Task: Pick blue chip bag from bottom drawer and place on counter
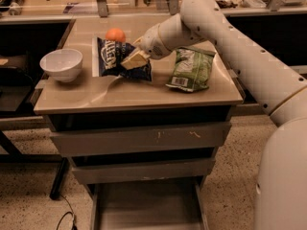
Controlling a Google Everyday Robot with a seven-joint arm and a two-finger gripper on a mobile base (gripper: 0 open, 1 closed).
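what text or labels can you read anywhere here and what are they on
No text can be read here.
blue chip bag: large white lettering, too blurred to read.
green chip bag: pale print and a barcode patch, not legible.
gripper, low over the blue chip bag's right part on the counter: no markings seen.
white bowl: plain.

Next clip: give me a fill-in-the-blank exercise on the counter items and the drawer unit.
1. The pincer is at the dark navy foil chip bag, which lies ____ the beige glossy counter.
2. The round bowl beside that bag is ____.
3. The lowest grey metal drawer stands ____.
4. The other crinkly chip bag is ____ and white.
Missing: on; white; open; green.
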